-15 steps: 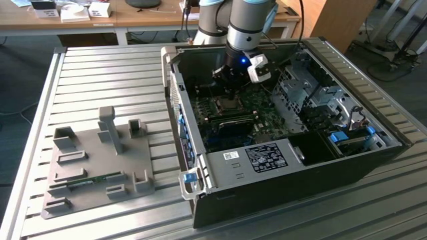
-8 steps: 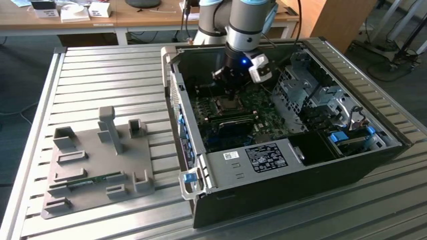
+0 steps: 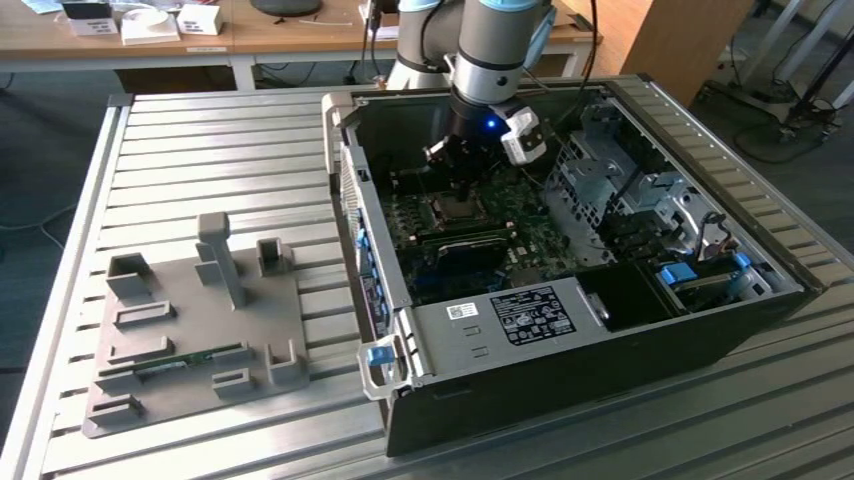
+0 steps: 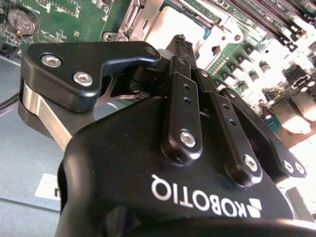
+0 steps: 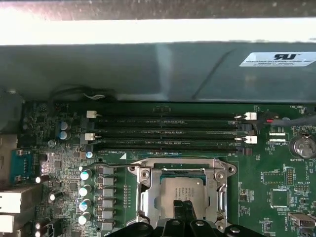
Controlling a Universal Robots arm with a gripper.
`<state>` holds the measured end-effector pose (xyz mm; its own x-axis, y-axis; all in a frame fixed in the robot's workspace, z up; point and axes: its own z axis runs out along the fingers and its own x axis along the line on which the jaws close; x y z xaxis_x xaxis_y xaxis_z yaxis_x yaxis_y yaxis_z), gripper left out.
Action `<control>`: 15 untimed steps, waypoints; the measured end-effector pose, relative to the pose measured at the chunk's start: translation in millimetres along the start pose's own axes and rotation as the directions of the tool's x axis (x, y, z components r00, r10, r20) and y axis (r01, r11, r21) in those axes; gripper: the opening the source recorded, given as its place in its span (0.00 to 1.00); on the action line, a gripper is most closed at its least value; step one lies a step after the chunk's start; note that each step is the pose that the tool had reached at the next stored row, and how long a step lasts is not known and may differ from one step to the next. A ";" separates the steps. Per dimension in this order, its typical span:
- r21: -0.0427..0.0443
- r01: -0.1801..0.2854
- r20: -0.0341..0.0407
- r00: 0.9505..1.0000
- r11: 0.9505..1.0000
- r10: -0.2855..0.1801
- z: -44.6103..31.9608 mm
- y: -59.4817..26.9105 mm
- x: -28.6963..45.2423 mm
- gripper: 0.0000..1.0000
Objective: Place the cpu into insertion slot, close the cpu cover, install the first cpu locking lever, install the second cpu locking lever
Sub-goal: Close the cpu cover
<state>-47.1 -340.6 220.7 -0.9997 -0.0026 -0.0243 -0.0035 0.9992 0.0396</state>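
End effector (image 5: pixel 185 210), clenched (and empty), hovers over the cpu (image 5: pixel 178 191), which sits in the insertion slot (image 3: pixel 462 209) beneath the closed cpu cover (image 5: pixel 148 197); seemingly the lever-locking stage, demanding precise tip placement.

Shiny metal cpu cover (image 5: pixel 148 195), ribbed bare-metal table (image 3: pixel 214 150)

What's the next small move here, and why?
Probably a short straight lift: the gripper, fingers shut, sits right over the cpu, which lies flat in the insertion slot with the cpu cover seemingly down around it; sideways could snag.
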 end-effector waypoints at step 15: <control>0.000 0.000 0.007 1.000 1.000 0.000 3.6 -0.1 18.3 0.11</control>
<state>-65.3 -340.6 216.6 -0.9995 -0.0026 -0.0314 -0.0039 0.9992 0.0395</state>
